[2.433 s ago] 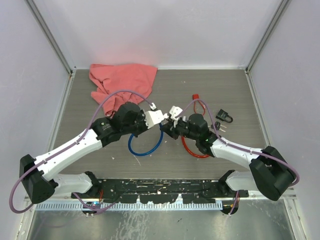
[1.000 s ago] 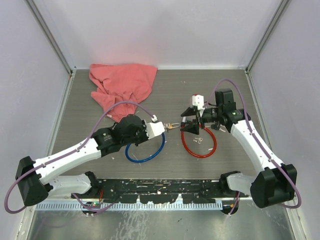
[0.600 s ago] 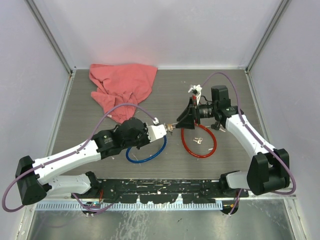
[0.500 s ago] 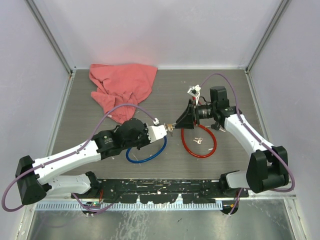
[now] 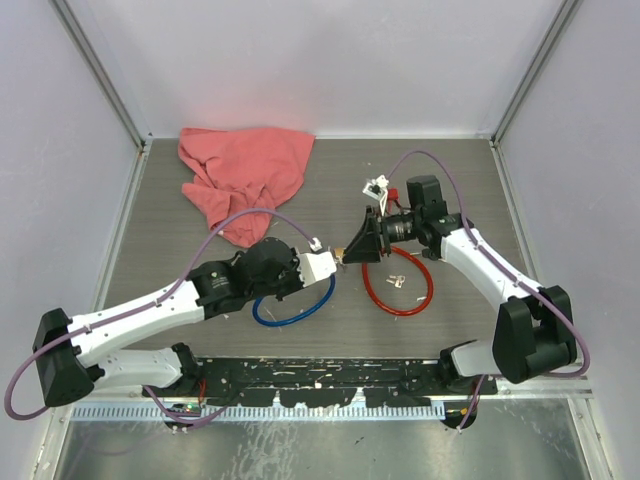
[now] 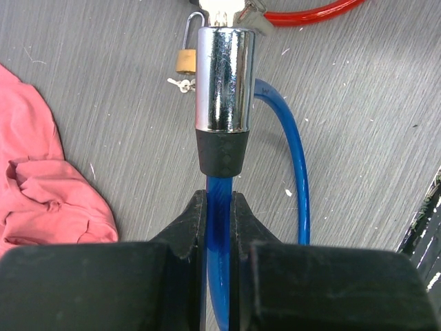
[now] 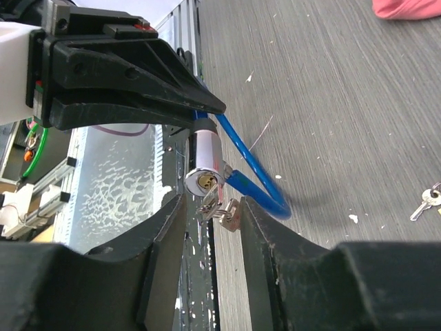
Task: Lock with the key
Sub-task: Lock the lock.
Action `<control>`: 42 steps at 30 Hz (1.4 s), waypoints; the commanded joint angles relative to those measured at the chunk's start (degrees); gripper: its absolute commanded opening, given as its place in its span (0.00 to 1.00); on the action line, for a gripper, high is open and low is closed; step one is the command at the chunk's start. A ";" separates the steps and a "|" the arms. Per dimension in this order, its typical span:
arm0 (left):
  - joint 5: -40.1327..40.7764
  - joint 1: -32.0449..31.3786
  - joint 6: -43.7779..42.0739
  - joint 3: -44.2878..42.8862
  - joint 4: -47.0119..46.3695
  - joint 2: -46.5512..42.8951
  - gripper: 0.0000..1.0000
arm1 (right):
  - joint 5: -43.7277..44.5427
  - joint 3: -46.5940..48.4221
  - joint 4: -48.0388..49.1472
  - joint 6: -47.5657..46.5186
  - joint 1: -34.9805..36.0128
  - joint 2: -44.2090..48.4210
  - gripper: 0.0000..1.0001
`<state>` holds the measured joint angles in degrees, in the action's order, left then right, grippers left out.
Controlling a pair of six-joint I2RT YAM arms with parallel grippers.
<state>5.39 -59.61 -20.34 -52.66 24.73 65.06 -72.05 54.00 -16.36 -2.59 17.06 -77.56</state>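
One blue cable lock [image 6: 298,172], one red cable lock [image 6: 310,12], one brass padlock [image 6: 185,61]. Left jaws closed on the blue cable beneath its chrome cylinder [image 6: 224,76], mid-desk. Right jaws part-open, flanking key [image 7: 231,215] at cylinder's keyhole; contact undetermined.

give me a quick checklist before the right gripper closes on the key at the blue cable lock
1. Left gripper clamped on the blue cable just behind the chrome barrel: ok.
2. Barrel's keyhole end faces the right gripper: ok.
3. Key lies between the right gripper's fingers, jaws apart: ok.
4. Key fully seated in the keyhole: cannot tell.
5. Loose keys on the table lie clear of both grippers: ok.
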 commanded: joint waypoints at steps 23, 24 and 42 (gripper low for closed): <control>-3.09 -0.55 -1.82 -0.73 2.75 -0.20 0.00 | 4.90 3.27 -16.94 -42.88 3.20 3.93 0.01; -3.48 -0.59 -2.07 -0.78 2.96 -0.10 0.00 | 5.68 2.68 -17.02 -46.82 3.64 4.96 0.01; -18.66 8.19 -3.10 -2.30 3.76 0.07 0.00 | 16.82 1.39 -21.59 -100.70 8.14 11.18 0.01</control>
<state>-6.33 -53.87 -23.68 -53.10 25.93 65.19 -59.24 53.76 -38.39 -92.18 25.08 -67.13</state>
